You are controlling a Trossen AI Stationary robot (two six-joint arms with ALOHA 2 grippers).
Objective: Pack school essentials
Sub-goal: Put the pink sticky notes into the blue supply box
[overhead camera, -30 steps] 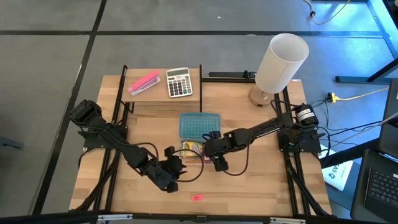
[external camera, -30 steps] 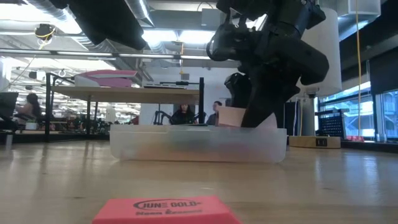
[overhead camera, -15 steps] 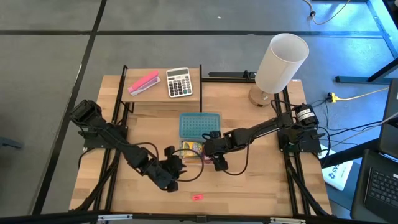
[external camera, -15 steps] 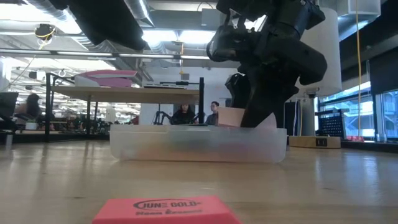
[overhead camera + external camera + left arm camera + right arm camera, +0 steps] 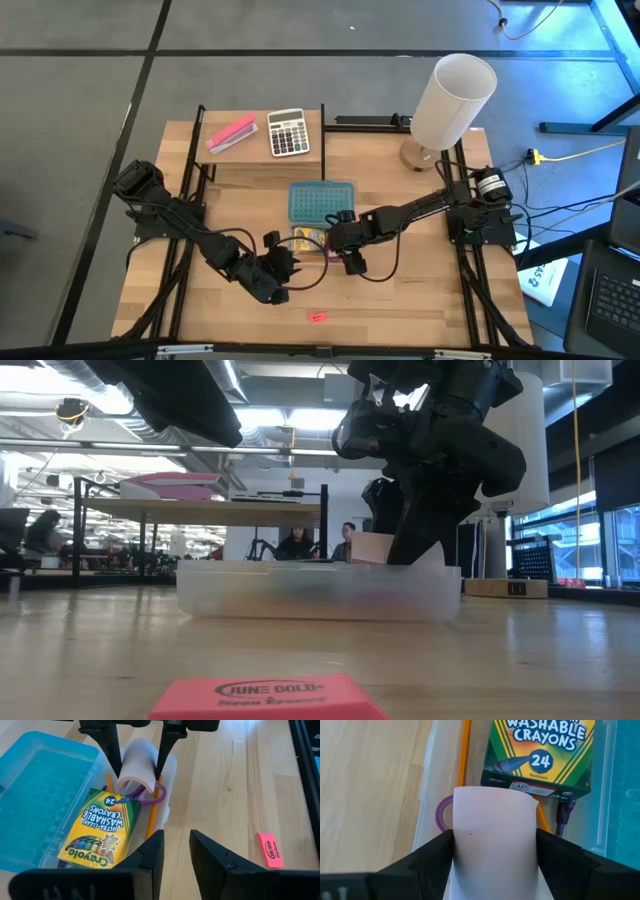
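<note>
A clear box (image 5: 308,244) lies mid-table, its blue lid (image 5: 322,202) open on the far side. In it lie a yellow-green crayon box (image 5: 100,827), orange pencils (image 5: 151,817), purple-handled scissors (image 5: 156,796) and a dark purple pen (image 5: 563,815). My right gripper (image 5: 495,851) is over the box's right end, shut on a pale pink sticky-note pad (image 5: 137,767). My left gripper (image 5: 176,854) hovers open at the box's near side, pointing at it with nothing between its fingers. A pink eraser (image 5: 317,317) lies on the table near the front edge. My right gripper pinches the sticky-note pad by its two side edges (image 5: 459,851) between its two fingers, which slant steeply down from the table's right. The pad is bowed into an arch between them. Its lower end (image 5: 135,784) stands in the box, over the scissors' handle.
On a raised shelf at the back left lie a pink stapler (image 5: 231,133) and a white-grey calculator (image 5: 288,132). A white lamp (image 5: 450,98) stands at the back right. Bare wood lies around the eraser (image 5: 270,850).
</note>
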